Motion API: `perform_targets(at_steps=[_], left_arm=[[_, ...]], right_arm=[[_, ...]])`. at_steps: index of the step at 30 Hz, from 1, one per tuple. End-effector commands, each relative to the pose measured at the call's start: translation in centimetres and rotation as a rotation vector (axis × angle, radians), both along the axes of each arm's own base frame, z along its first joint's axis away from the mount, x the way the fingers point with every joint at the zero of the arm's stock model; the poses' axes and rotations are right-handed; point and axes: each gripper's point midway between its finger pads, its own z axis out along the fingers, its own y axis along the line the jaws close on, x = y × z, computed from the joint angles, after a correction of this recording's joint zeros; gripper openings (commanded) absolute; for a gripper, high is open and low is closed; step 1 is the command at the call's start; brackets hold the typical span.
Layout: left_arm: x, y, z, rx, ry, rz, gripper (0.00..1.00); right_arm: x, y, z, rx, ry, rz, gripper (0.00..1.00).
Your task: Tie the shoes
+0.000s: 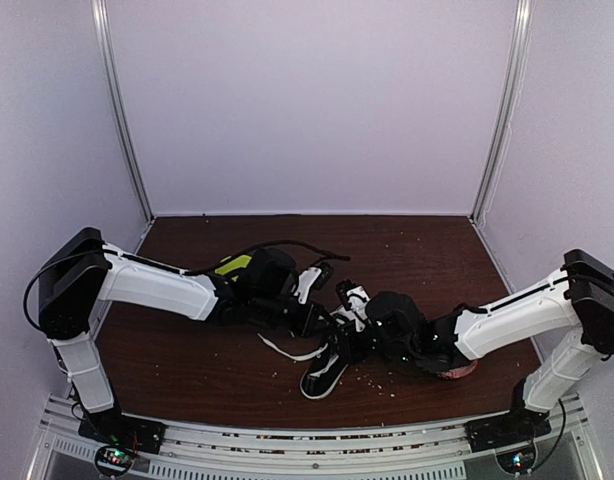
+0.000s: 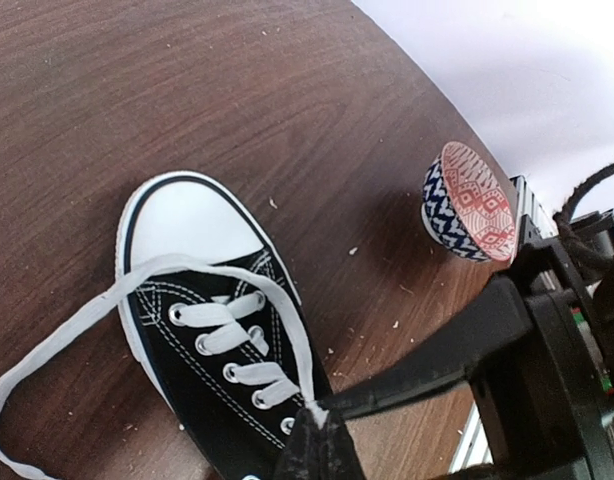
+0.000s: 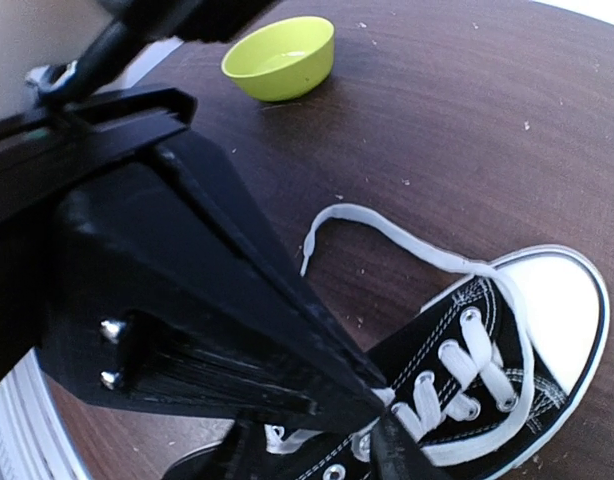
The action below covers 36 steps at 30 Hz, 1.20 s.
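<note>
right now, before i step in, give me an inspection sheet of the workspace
surface: dark wood table, scattered with pale crumbs.
job's things: one black sneaker with a white toe cap lies on the table; laces threaded but untied, one end trailing on the wood.
clutter: green bowl beyond the left arm; patterned bowl partly hidden by the right arm in the top view.
grippers: left gripper closed on the laces above the eyelets; right gripper at the same spot, open or shut unclear.
cables: black cable looping above the left arm.
surroundings: plain pale walls, metal corner posts; nothing else seen.
</note>
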Motion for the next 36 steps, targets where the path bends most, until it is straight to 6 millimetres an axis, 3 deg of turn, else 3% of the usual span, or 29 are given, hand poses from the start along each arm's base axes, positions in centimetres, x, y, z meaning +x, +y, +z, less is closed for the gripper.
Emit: perform_targets(at_steps=[1, 5, 7, 16, 18, 20, 21, 23, 27, 31, 36], left_arm=[[-0.3, -1.0, 0.7, -0.03, 0.002, -0.021, 0.0], [-0.3, -1.0, 0.6, -0.029, 0.004, -0.021, 0.0], [-0.3, -1.0, 0.7, -0.03, 0.006, -0.021, 0.0], [-0.3, -1.1, 1.1, -0.03, -0.014, -0.038, 0.01], [0.0, -0.9, 1.4, -0.007, -0.042, -0.032, 0.09], [0.5, -0.2, 1.5, 0.049, -0.073, -0.021, 0.27], [1.0, 0.2, 1.6, 0.078, -0.103, -0.008, 0.39], [1.9, 1.3, 1.8, 0.125, -0.145, 0.026, 0.47], [4.2, 4.9, 0.9, 0.244, -0.193, 0.13, 0.49], [6.9, 9.2, -1.9, 0.44, -0.209, 0.25, 0.49], [8.8, 11.5, -4.2, 0.588, -0.2, 0.312, 0.49]], right_arm=[[1.5, 0.2, 1.6, 0.026, -0.053, -0.073, 0.27], [1.7, -0.4, 1.3, 0.013, -0.052, -0.107, 0.08], [2.0, -0.8, 1.2, 0.005, -0.056, -0.128, 0.03], [2.1, -0.9, 1.0, 0.005, -0.053, -0.142, 0.0], [2.0, -1.2, 0.9, 0.008, -0.052, -0.146, 0.0], [1.9, -1.4, 0.7, 0.011, -0.051, -0.147, 0.0], [1.8, -1.5, 0.6, 0.013, -0.051, -0.149, 0.0], [1.8, -1.6, 0.6, 0.015, -0.051, -0.15, 0.0], [1.7, -1.6, 0.6, 0.02, -0.049, -0.148, 0.0], [1.7, -1.6, 0.6, 0.021, -0.049, -0.146, 0.0], [1.7, -1.4, 0.6, 0.025, -0.045, -0.144, 0.0]])
